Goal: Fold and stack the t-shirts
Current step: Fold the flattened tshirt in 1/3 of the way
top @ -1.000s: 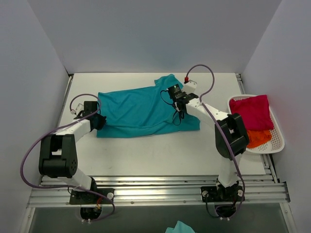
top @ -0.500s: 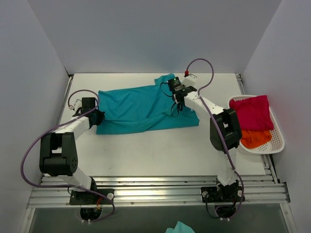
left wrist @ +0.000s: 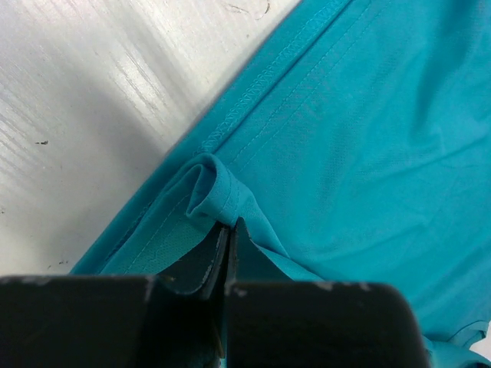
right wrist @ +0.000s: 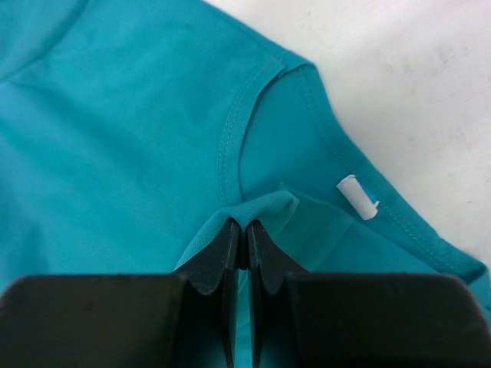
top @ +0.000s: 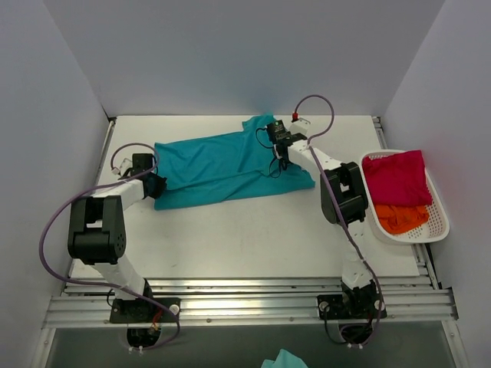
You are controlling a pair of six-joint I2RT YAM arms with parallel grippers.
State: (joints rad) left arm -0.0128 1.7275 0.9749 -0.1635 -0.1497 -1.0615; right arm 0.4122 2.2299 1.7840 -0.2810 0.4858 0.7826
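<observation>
The teal t-shirt (top: 222, 165) lies spread across the far middle of the table. My left gripper (top: 153, 184) is shut on a fold of its hem at the left end; the pinched fold shows in the left wrist view (left wrist: 219, 195). My right gripper (top: 278, 142) is shut on a fold near the neck at the right end; the right wrist view shows the gripper (right wrist: 244, 226), the teal cloth (right wrist: 115, 146) and the white neck label (right wrist: 357, 195). The crimson-magenta t-shirt (top: 397, 176) and the orange t-shirt (top: 400, 217) lie in the basket.
A white slotted basket (top: 439, 211) stands at the table's right edge. Grey walls close in the left, back and right. Purple cables loop from both arms. The metal rail with the arm bases runs along the near edge.
Both grippers have pulled the teal t-shirt toward the back of the table. The right gripper moved down and back, the left gripper slightly back.
</observation>
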